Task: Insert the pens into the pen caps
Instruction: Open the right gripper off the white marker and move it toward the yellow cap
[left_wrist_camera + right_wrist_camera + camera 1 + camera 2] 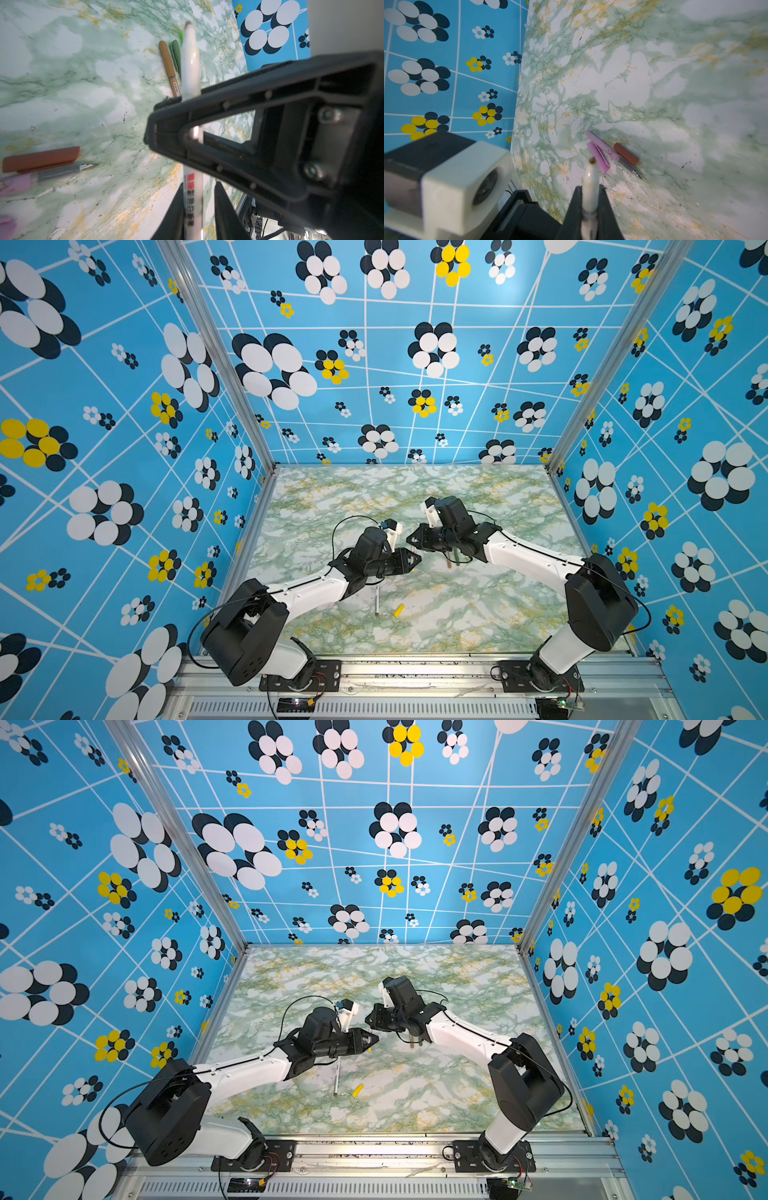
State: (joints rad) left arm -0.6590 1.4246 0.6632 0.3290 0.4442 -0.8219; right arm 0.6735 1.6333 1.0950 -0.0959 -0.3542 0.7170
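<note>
Judged light, stiff, slick: white pen; hold mid-barrel, clear of tip. Pinched in right claw; prob. loosely ringed by parted left claw. Well apart from brown cap.

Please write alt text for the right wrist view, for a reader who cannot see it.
The right gripper is shut on a white pen whose brownish tip points over a green marbled table. Beyond it lie an uncapped pink pen, a pink cap and a brown cap.
</note>
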